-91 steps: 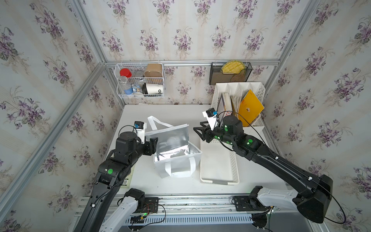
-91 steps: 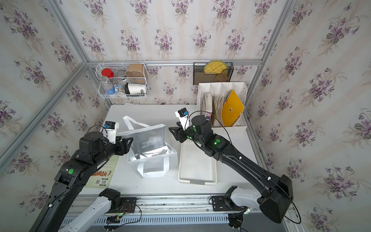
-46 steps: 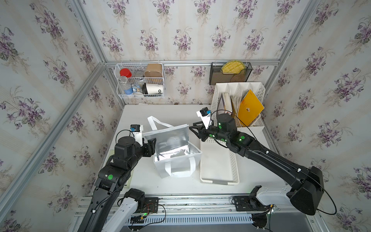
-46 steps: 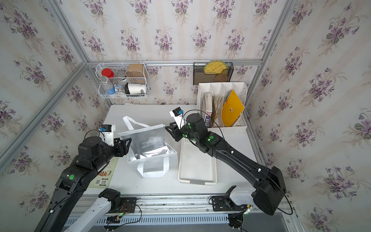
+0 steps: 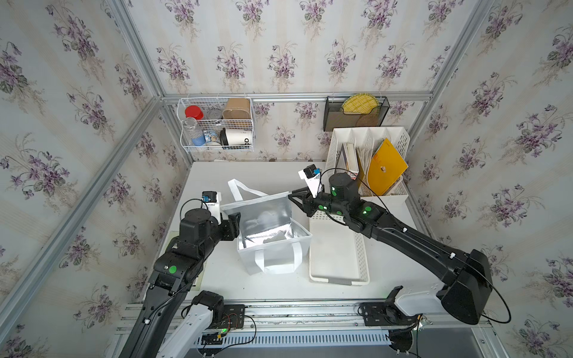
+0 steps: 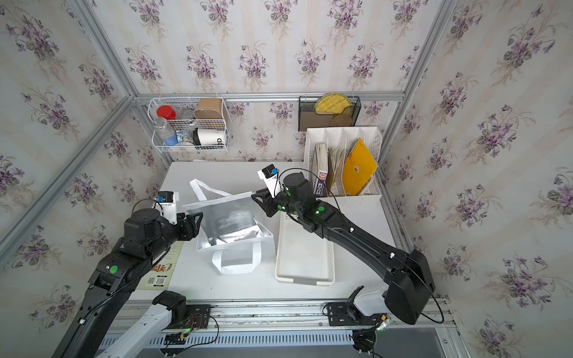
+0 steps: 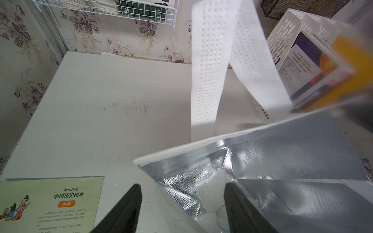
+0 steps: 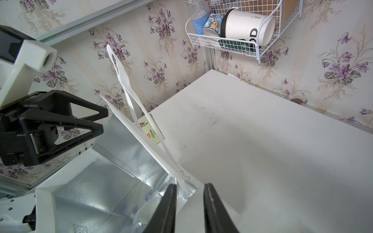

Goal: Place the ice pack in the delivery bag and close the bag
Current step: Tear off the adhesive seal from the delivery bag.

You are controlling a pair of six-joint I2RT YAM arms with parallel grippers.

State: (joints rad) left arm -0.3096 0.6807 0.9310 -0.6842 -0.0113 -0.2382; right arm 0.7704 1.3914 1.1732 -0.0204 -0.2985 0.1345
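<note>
The delivery bag [image 5: 273, 217] [image 6: 229, 217] stands open mid-table, white outside with silver foil inside, one strap handle [image 7: 205, 76] raised behind it. The ice pack [image 7: 212, 189], a whitish translucent pouch, lies on the bag's bottom. My left gripper [image 5: 236, 220] [image 7: 182, 185] is open and straddles the bag's left wall, one finger outside and one inside above the pack. My right gripper [image 5: 293, 199] [image 8: 190, 185] is at the bag's far right corner. Its jaws stand narrow, still apart, on either side of the rim [image 8: 187, 188]. Neither gripper holds the ice pack.
A low white perforated tray [image 5: 338, 248] lies right of the bag under my right arm. A white file organizer [image 5: 400, 145] with a yellow folder stands at the back right. A wire basket [image 5: 217, 124] and a black mesh holder [image 5: 356, 113] hang on the back wall. A green booklet [image 7: 50, 203] lies by the left arm.
My right gripper has moved left to the bag's far right corner and its jaws have narrowed around the rim. The left gripper has stayed open at the bag's left wall.
</note>
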